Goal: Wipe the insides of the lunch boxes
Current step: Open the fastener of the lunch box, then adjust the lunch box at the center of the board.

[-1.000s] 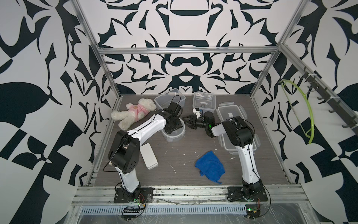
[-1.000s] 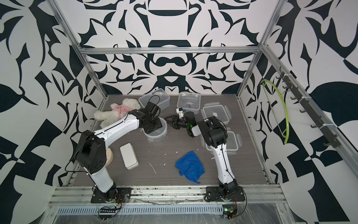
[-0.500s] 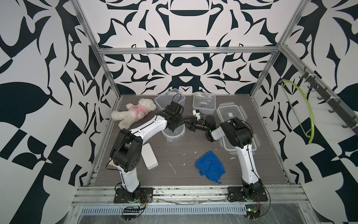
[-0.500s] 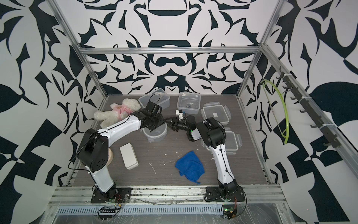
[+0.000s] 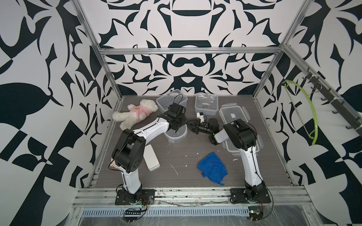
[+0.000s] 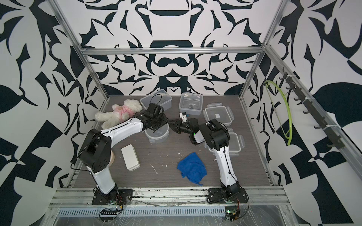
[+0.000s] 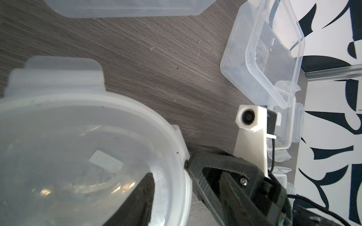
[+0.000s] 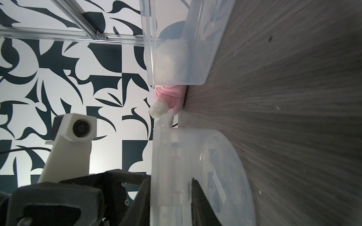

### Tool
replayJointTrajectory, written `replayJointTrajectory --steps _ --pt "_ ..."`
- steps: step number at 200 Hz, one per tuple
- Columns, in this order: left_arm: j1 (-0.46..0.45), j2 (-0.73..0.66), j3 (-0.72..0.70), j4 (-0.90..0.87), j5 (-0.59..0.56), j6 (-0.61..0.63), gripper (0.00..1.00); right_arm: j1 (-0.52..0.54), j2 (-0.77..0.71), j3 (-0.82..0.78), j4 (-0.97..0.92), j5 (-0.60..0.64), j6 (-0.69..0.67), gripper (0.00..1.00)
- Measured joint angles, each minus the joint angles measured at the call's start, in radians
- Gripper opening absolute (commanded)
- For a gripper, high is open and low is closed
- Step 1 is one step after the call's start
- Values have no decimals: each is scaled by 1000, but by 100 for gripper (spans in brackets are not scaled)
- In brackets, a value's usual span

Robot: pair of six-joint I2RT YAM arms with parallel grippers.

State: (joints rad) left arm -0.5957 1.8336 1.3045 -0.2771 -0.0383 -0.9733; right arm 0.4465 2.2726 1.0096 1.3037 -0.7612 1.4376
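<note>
**Round box** (image 5: 175, 135): translucent, lid on. It stands at the middle rear of the tabletop (image 5: 186, 180), between the two end effectors.

**Left end effector** (image 5: 177, 127): over the round box, reaching in from the teddy side. The left wrist view shows one finger (image 7: 137, 199) lying across the lid. The other finger is past the lid's rim, so the jaws are apart.

**Right end effector** (image 5: 189, 125): low and nearly level at the opposite rim of the round box. In the right wrist view its fingers (image 8: 200, 203) stand on either side of the lid edge with plastic between them. I cannot tell whether they press on it.

**Rear-left box** (image 5: 170, 98): rectangular, clear and open, just beside the teddy's head.

**Rear-centre box** (image 5: 206, 104): rectangular, clear and open, at the back wall.

**Stickered lid** (image 5: 233, 115): flat with its clips out, just beside the rear-centre box.

**Second lid** (image 6: 234, 143): flat, partly hidden under the right arm.

**Cloth** (image 5: 212, 168): blue and crumpled, at front right of centre, well apart from both end effectors.

**Case** (image 5: 150, 158): white and flat, near the left arm's elbow.

**Teddy** (image 5: 137, 115): white with a pink top, lying at rear left.

**Crumbs** (image 5: 174, 169): white bits scattered across the front of the tabletop.
</note>
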Motion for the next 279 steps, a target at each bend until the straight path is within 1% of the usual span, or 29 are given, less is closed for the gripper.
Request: replayJointTrajectory --steps 17,36,53,67,77,92,120,143,164,184,201,215,234,249,279 --pt "0 0 -4 11 9 0 58 0 -53 -18 -97 19 -67 0" --pt "-2 0 -9 22 18 0 58 4 -144 -32 -287 61 -200 0" --pt "-2 0 -10 30 20 1 58 10 -245 -28 -501 149 -380 0" --pt "-2 0 -13 37 24 1 58 39 -318 -8 -686 239 -526 0" --pt "-2 0 -14 42 26 1 57 57 -352 10 -761 276 -587 0" --pt "-2 2 -14 47 27 2 57 94 -391 56 -916 383 -693 0" --pt "-2 3 -13 51 30 4 57 121 -416 97 -1081 497 -810 0" --pt "-2 10 9 31 33 13 57 132 -437 95 -1199 563 -867 0" --pt "-2 21 71 -27 35 32 57 131 -486 82 -1273 609 -906 0" --pt "-2 34 139 -142 30 60 58 131 -568 66 -1324 639 -933 0" --pt "2 35 203 -283 13 90 59 133 -636 56 -1349 652 -948 0" --pt "8 34 255 -368 -3 116 61 153 -684 47 -1368 660 -956 0" --pt "38 3 288 -422 -37 147 62 227 -714 37 -1386 675 -967 0" --pt "88 -40 288 -454 -58 161 62 310 -710 24 -1397 682 -969 0" --pt "205 -98 257 -463 -84 176 62 452 -633 13 -1415 687 -967 0"
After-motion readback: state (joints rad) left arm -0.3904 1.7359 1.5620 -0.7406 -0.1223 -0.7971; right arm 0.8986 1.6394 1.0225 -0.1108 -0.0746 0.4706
